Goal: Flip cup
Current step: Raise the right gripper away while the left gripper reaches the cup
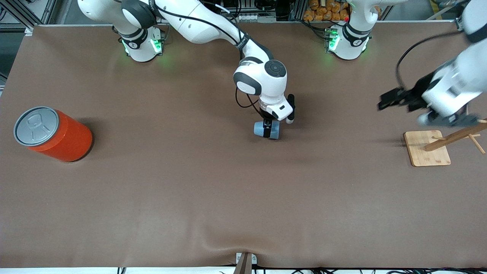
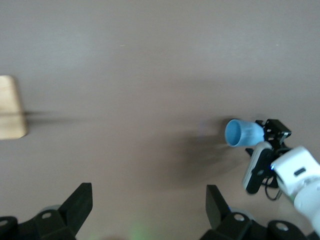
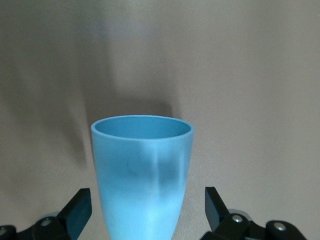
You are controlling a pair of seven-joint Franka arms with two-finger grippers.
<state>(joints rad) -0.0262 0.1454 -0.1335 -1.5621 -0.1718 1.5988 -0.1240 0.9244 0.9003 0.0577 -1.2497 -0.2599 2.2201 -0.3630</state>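
The small light-blue cup point(image 1: 260, 129) lies on its side at the middle of the table. My right gripper point(image 1: 269, 127) is down at it, open, with one finger on each side. In the right wrist view the cup point(image 3: 142, 170) stands between the fingers point(image 3: 80, 207) with a gap on both sides, its darker mouth pointing away from the palm. My left gripper point(image 1: 390, 99) is open and empty, up in the air over the left arm's end of the table. The left wrist view shows the cup point(image 2: 243, 133) with the right gripper point(image 2: 270, 134) at its base.
A large orange can with a grey lid point(image 1: 57, 135) stands at the right arm's end of the table. A wooden stand with a square base point(image 1: 427, 148) and slanted pegs stands below my left gripper; its base also shows in the left wrist view point(image 2: 11, 107).
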